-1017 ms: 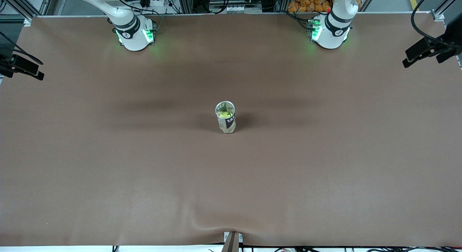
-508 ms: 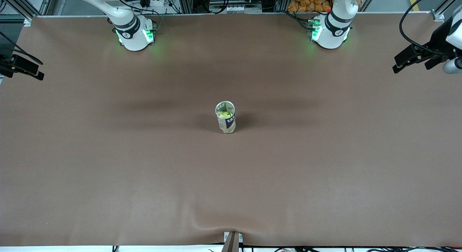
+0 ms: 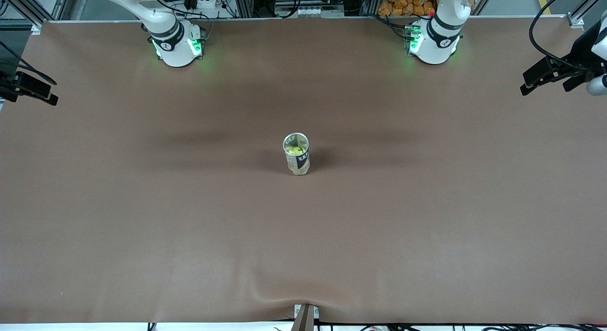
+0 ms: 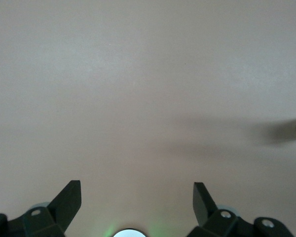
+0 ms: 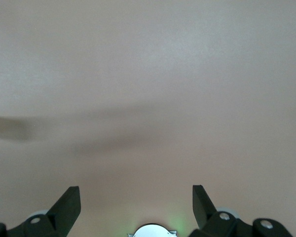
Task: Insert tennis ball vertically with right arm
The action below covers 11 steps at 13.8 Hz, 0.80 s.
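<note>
My right claw point(image 5: 136, 205) hangs up in the air over the bare surface point(image 3: 142, 217) at my right arm's end, fingers point(image 5: 66, 206) spread wide, nothing between them. My left claw point(image 4: 137, 203) hangs the same way over the surface at my left arm's end, fingers point(image 4: 203, 201) wide apart and empty. Both bases sit along the top edge, green lights glowing.

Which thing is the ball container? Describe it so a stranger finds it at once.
Start from the brown table and look to its middle, about midway between the two arms' ends. There stands an upright can, open at the top, with a yellow-green tennis ball showing inside. It is the only thing standing on the table, apart from the arms' bases.
</note>
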{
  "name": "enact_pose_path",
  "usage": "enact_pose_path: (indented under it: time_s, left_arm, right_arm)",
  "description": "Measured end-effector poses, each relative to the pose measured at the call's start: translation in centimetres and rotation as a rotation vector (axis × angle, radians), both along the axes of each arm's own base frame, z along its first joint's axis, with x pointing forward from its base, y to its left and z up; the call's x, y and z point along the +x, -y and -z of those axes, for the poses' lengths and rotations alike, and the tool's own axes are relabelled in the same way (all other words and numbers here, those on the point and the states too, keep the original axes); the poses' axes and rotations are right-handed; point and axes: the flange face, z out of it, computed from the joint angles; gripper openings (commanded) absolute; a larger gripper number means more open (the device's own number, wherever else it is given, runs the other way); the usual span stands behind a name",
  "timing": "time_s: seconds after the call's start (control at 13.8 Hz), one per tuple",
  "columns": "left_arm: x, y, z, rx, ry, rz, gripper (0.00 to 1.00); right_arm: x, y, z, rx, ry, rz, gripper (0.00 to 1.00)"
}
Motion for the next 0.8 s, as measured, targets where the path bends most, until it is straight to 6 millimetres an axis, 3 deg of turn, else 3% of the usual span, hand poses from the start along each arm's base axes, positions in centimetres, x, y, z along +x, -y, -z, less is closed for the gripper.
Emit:
enact_pose_path:
  time_s: [0.8]
  left_arm:
    - [0.1,0.0,0.1,0.0,0.003,0.049,1.0]
  right_arm:
    - [0.3,-1.0,-0.1,0.0,0.011,-0.019,1.0]
